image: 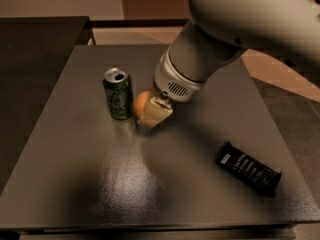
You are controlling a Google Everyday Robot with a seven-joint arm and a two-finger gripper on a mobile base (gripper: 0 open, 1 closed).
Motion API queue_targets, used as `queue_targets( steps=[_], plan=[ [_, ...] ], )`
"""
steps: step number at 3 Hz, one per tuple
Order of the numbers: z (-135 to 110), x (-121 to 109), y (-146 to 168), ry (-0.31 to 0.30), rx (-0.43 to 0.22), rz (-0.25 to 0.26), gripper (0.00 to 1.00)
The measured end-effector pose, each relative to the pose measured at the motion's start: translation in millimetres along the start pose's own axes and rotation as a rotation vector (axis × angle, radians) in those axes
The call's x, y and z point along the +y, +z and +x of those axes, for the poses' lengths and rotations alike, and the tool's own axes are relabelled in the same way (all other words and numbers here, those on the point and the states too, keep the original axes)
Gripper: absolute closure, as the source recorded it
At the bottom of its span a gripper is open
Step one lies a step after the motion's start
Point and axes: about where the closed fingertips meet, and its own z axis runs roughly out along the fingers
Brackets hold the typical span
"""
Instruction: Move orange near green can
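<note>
The green can (118, 93) stands upright on the dark table (100, 184), left of centre. The orange (141, 104) is right beside the can's right side, held in my gripper (149, 113). The gripper's pale fingers (156, 113) are shut around the orange, low over the table. The large white arm comes down from the upper right and hides the back of the orange.
A flat black snack bar wrapper (248, 168) lies on the table at the right front. A darker counter (35, 49) borders the table on the left. The floor shows beyond the table's right edge.
</note>
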Motion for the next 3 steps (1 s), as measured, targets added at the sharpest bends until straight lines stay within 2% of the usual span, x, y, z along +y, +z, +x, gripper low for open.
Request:
queue_targets(
  steps=[2, 3],
  plan=[
    [-2.0, -11.1, 24.8, 0.053, 0.036, 0.049, 1.00],
    [0.0, -10.7, 35.4, 0.055, 0.064, 0.068, 1.00]
  ],
)
